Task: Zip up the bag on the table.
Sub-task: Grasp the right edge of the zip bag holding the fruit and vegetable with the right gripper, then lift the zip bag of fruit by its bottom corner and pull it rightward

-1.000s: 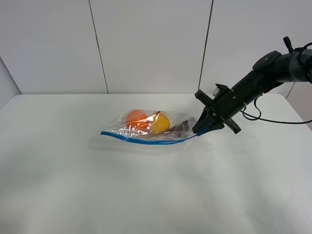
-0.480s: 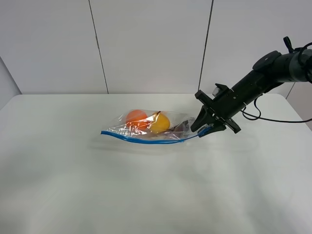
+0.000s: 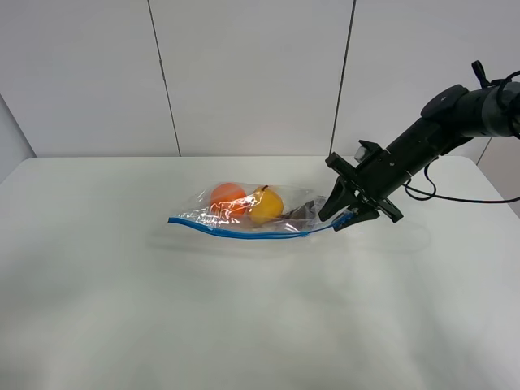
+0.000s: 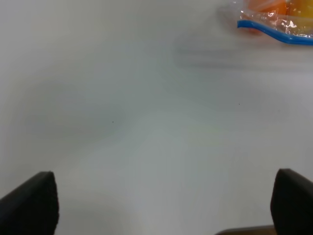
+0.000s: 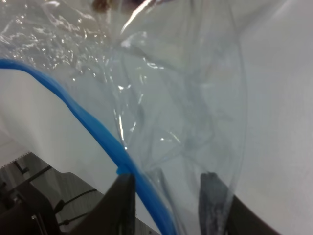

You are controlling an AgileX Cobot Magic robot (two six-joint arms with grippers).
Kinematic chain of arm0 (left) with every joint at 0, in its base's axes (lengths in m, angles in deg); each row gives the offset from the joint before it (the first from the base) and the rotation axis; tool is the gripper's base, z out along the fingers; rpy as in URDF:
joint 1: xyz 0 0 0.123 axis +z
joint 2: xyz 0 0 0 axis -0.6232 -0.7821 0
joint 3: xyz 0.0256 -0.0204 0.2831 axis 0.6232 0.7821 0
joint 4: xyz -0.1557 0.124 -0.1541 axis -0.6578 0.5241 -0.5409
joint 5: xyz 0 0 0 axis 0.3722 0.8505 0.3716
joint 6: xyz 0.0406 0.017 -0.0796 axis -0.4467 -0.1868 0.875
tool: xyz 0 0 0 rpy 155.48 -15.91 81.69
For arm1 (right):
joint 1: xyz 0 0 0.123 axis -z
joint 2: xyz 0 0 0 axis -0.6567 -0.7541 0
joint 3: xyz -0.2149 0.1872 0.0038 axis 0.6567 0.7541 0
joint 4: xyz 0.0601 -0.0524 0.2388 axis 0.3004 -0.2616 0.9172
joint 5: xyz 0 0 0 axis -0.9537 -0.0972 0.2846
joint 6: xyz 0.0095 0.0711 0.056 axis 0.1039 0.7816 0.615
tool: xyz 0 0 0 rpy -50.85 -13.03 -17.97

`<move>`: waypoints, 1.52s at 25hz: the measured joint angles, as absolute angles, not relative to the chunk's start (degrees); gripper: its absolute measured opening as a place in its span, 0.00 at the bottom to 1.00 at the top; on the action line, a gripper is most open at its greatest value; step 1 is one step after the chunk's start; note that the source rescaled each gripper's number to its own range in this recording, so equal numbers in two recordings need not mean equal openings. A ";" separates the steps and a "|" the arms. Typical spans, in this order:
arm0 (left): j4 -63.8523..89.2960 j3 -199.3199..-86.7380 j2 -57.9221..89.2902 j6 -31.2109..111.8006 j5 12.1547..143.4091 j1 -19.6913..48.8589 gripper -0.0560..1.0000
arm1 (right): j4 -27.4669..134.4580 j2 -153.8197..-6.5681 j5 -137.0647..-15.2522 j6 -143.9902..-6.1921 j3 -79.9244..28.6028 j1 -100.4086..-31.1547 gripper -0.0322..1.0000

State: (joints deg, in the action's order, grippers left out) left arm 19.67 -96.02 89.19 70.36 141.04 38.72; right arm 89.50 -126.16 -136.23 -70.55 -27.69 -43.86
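We are slanting our arm downward, the right claw [image 3: 336, 220] parted around the zip end of the bag [image 3: 237, 210]; the left claw [image 4: 161, 205] is gaping wide.

A pale grey panelled wall [image 3: 244, 73] rises behind the desk's [image 3: 244, 325] far edge, split by two thin dark seams [image 3: 163, 77]; the light is soft and even.

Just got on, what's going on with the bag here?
The right gripper is at the right end of the bag, jaws parted with the blue zip strip running between them. The left gripper hangs wide open over the table, apart from the bag. Whether the strip is sealed cannot be told.
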 joint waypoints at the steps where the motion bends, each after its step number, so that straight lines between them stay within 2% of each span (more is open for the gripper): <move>1: 19.67 -96.02 89.19 70.36 141.04 38.72 1.00 | 89.50 -126.16 -136.23 -70.55 -27.69 -43.86 0.41; 12: 19.67 -96.02 89.19 70.36 141.04 38.72 1.00 | 87.36 -126.16 -136.28 -69.97 -27.69 -45.27 0.40; 14: 19.67 -96.02 89.19 70.36 141.04 38.72 1.00 | 87.01 -126.16 -136.28 -69.97 -27.69 -45.27 0.30; 17: 19.67 -96.02 89.19 70.36 141.04 38.72 1.00 | 86.95 -126.16 -136.28 -69.97 -27.69 -45.27 0.07; 18: 19.67 -96.02 89.19 70.36 141.04 38.72 1.00 | 86.93 -126.16 -136.28 -69.97 -27.69 -45.27 0.04; 38: 19.67 -96.02 89.19 70.36 141.04 38.72 1.00 | 88.42 -126.16 -136.28 -71.91 -27.86 -45.34 0.03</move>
State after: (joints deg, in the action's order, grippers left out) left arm 19.67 -96.02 89.19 70.36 141.04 38.72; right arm 88.42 -126.16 -136.28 -71.91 -27.86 -45.34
